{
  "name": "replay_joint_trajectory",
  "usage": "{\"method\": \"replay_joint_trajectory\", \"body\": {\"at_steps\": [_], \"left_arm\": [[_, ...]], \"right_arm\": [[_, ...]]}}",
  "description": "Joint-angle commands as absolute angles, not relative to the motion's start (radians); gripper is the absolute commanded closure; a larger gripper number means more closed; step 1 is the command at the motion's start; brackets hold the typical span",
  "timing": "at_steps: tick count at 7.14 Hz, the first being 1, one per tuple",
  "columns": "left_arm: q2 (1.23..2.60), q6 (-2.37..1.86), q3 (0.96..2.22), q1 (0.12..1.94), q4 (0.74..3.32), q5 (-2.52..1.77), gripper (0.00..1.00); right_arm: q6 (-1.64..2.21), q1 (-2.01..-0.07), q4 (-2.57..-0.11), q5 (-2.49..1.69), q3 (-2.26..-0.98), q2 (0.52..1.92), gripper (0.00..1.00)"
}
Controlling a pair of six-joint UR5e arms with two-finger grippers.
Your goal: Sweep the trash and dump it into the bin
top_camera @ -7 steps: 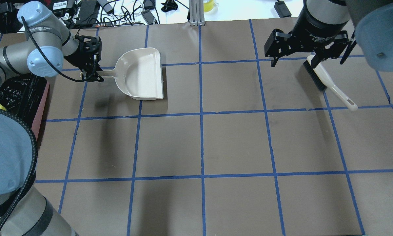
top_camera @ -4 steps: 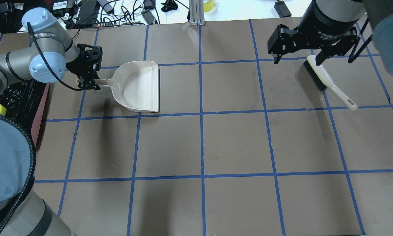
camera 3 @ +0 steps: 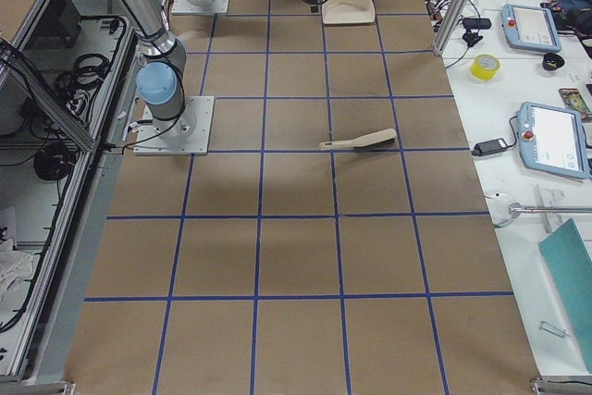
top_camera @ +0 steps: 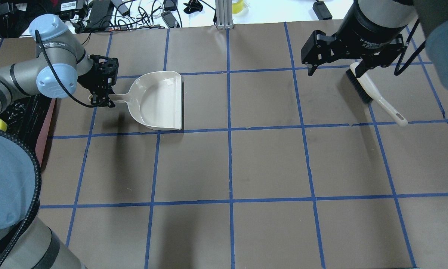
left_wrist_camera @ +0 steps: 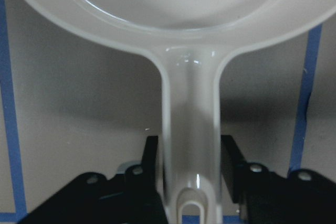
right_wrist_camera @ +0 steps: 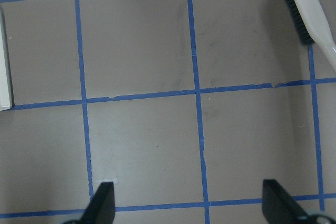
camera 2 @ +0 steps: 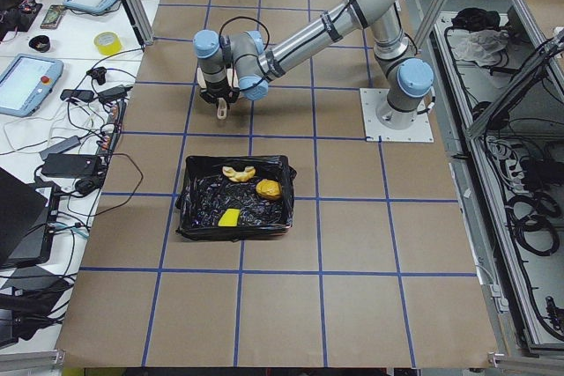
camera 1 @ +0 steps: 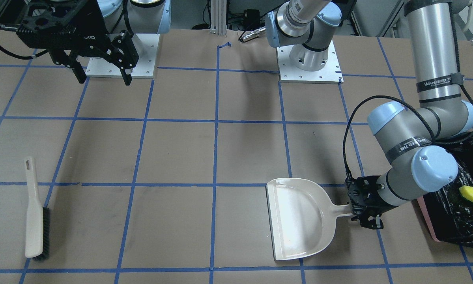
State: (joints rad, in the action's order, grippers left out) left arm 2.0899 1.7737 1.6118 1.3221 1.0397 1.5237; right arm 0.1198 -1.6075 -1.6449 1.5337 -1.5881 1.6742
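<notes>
The left gripper [top_camera: 101, 98] was clenched on the handle end of the off-white plastic dustpan [top_camera: 158, 101], one finger [left_wrist_camera: 152, 163] pressed to each side of the handle in the wrist view. The pan was empty and level, at or just above the brown paper-covered table [top_camera: 268, 164]; whether it was fully resting could not be told. All the trash was in the pink rectangular bin lined with crinkled black plastic [camera 2: 236, 233], beside the left arm: the curved golden croissant-like piece [camera 2: 238, 171], the yellow-brown potato-like lump [camera 2: 268, 188] and the yellow sponge with a green layer [camera 2: 230, 217]. The right gripper [top_camera: 337, 71] hung released and empty above the table, off to one side of the off-white hand brush with black bristles [top_camera: 373, 93], which lay flat and untouched. The task looked all but finished, the step in hand being to set the pan down. Doing that well would mean bringing it fully flat before letting go, opening the fingers wide enough to clear the handle, and lifting straight up so the pan is not dragged.
</notes>
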Motion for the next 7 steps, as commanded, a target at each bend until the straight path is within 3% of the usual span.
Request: {"method": "replay_joint_trajectory", "body": {"at_steps": [1,4,7], "left_arm": [[2.089,1.769,1.614,1.331,1.040,1.525,0.02],[2.007,1.763,1.588,1.336,1.086,1.519,0.02],[1.844,1.495,1.511,1.373,1.375,1.491,0.02]], "right_arm": [[0.120,-1.608,-1.643,1.537,-1.588,1.675,0.00],[0.103,-1.598,-1.646,1.575,-1.571,1.660,0.00],[0.081,-1.592,-1.605,1.591,-1.568,1.658,0.00]]}}
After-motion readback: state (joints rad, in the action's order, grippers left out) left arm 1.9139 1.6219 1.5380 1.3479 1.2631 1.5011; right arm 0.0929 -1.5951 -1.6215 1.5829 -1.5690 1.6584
